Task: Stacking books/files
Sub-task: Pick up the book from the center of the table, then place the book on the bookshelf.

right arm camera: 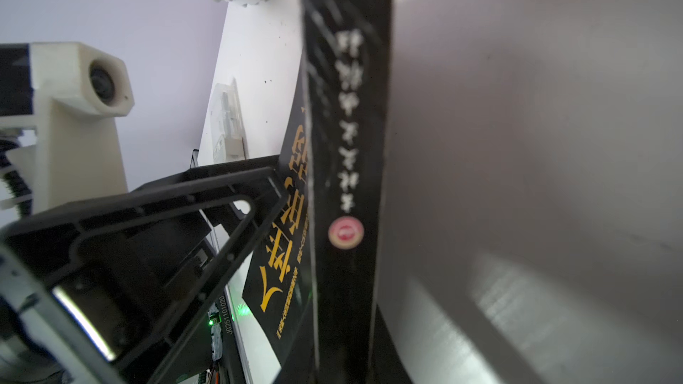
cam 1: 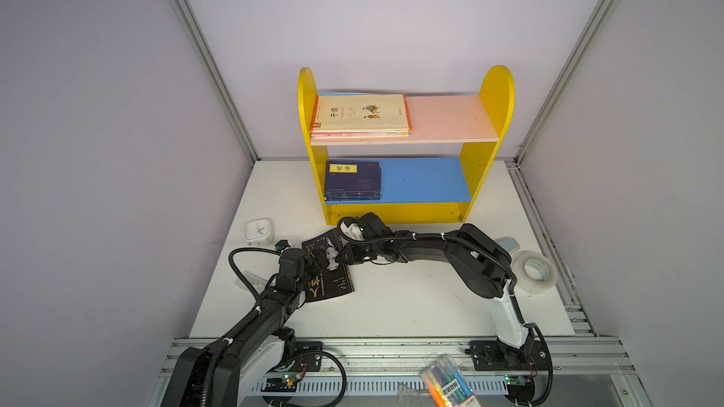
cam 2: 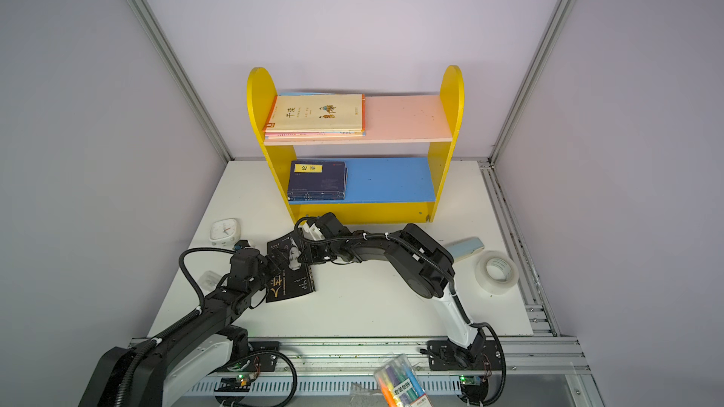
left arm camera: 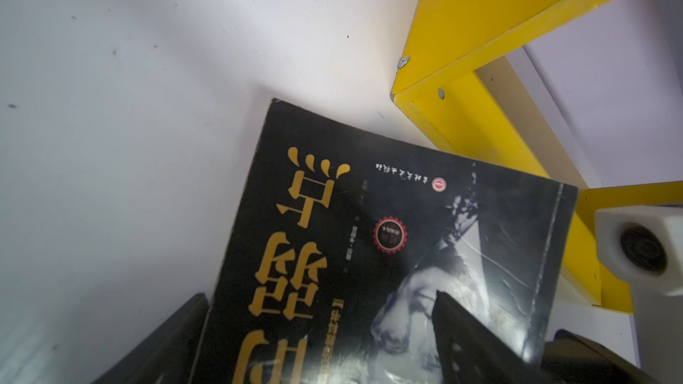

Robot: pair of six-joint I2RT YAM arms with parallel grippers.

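Illumination: bright, even and diffuse in both top views.
Shadows: soft and faint on the table (cam 1: 391, 307).
Corners: slightly darker in both top views.
Glare: pale sheen on the black book (left arm camera: 369, 253) cover, left wrist view.
Focus: right wrist view blurred up close, lettering smeared.

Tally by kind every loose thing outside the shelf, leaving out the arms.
black book: 1
white clock: 1
roll of clear tape: 1
light-blue block: 1
clear plastic packet: 1
pack of markers: 1
Total: 6
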